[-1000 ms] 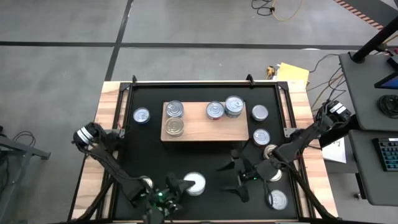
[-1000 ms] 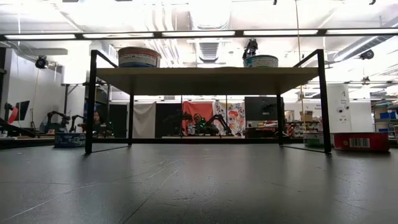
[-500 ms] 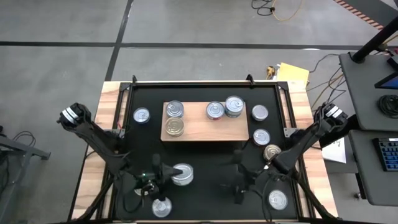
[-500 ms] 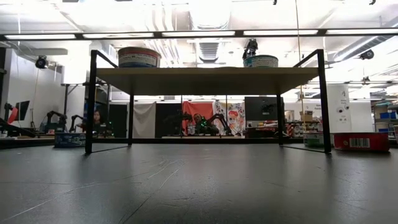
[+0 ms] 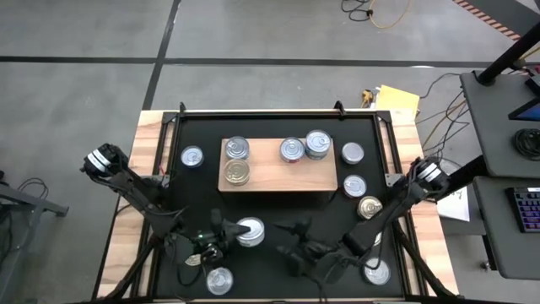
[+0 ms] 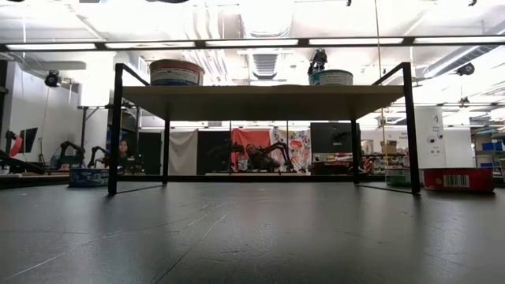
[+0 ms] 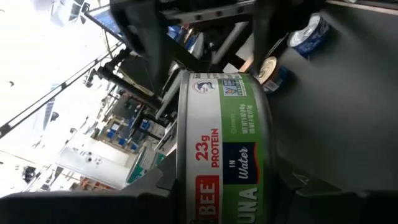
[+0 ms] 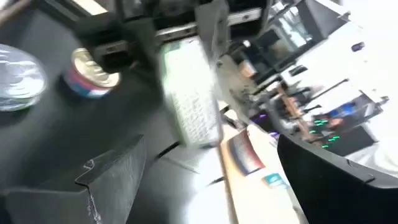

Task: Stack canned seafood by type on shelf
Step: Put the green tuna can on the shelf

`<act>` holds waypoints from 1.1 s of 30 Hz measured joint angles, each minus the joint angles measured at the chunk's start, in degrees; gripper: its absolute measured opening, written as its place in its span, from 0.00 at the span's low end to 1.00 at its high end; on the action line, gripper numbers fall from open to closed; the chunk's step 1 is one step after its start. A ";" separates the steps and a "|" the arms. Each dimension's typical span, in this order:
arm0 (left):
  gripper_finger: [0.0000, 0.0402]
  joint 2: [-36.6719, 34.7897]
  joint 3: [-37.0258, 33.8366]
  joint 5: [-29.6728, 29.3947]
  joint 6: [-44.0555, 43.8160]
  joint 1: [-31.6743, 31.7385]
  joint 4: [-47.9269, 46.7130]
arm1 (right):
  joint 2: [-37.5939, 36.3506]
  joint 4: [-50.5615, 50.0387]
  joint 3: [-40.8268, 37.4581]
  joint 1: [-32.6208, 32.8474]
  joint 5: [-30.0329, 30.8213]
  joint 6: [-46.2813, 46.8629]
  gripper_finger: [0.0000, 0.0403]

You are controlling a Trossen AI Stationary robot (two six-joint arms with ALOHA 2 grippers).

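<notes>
Below the wooden shelf (image 5: 277, 176), my left gripper (image 5: 229, 236) is clamped on a tuna can (image 5: 250, 231) (label reads "in Water"); my right gripper (image 5: 295, 241) hangs spread wide, empty.

One camera looks straight down on the whole counter (image 5: 270, 203); another sits at counter height, facing level under the shelf (image 6: 260, 96). Each wrist camera peers close, both sharing one green-labelled tin (image 7: 224, 146).

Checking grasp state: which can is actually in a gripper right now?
The green-labelled tuna can in the left gripper, near the front of the mat. Every other can stands free on the mat or shelf.
</notes>
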 joint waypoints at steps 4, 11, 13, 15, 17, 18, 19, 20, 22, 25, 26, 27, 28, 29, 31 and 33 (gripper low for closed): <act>0.28 0.75 0.20 0.25 -0.09 -0.04 0.63 | 2.69 0.01 3.82 -1.11 0.54 -2.42 0.87; 0.28 1.03 1.67 1.22 -0.06 0.00 0.82 | 3.07 -3.07 5.58 -3.75 -8.09 2.71 0.81; 0.28 1.03 1.99 3.18 -0.02 0.02 1.00 | 3.07 -3.16 5.58 -4.22 -9.27 3.36 0.79; 0.28 1.03 1.99 3.40 0.00 0.00 1.11 | 3.07 -3.14 5.58 -4.36 -10.67 3.39 0.75; 0.28 1.06 1.99 3.43 -0.22 -0.02 1.09 | 3.07 -3.10 5.58 -4.30 -11.71 3.22 0.72; 0.28 1.06 1.99 3.45 -0.43 0.02 1.09 | 3.07 -3.11 5.58 -4.27 -11.69 3.12 0.70; 0.28 1.06 1.99 3.45 -0.50 0.02 1.09 | 3.07 -3.05 5.58 -4.25 -11.73 3.07 0.67; 0.28 1.06 1.99 3.45 -0.69 0.02 1.07 | 3.07 -2.95 5.58 -4.21 -11.77 2.87 0.65; 0.28 1.08 1.99 3.45 -1.02 0.02 1.05 | 3.07 -2.93 5.58 -4.23 -11.85 2.57 0.58; 0.28 1.20 1.99 3.43 -1.19 0.03 1.06 | 3.07 -2.97 5.58 -4.27 -13.52 2.45 0.47; 0.30 1.31 1.99 3.45 -1.60 0.09 1.18 | 3.07 -3.08 5.58 -4.27 -14.18 2.28 0.42; 0.32 1.41 1.99 3.64 -1.84 0.09 1.22 | 3.07 -3.17 5.58 -4.27 -14.54 1.98 0.38; 0.34 1.60 1.99 3.71 -2.14 0.12 1.22 | 3.07 -3.35 5.58 -4.27 -14.69 1.46 0.34; 0.36 1.84 1.99 3.69 -2.43 0.20 1.22 | 3.07 -3.44 5.56 -4.27 -14.72 1.10 0.33; 0.40 2.17 1.99 3.08 -3.41 0.28 1.07 | 3.07 -3.19 5.56 -4.13 -14.81 0.76 0.33; 0.43 2.38 1.99 1.69 -4.24 0.28 1.03 | 3.07 -2.97 5.56 -3.99 -14.69 0.60 0.33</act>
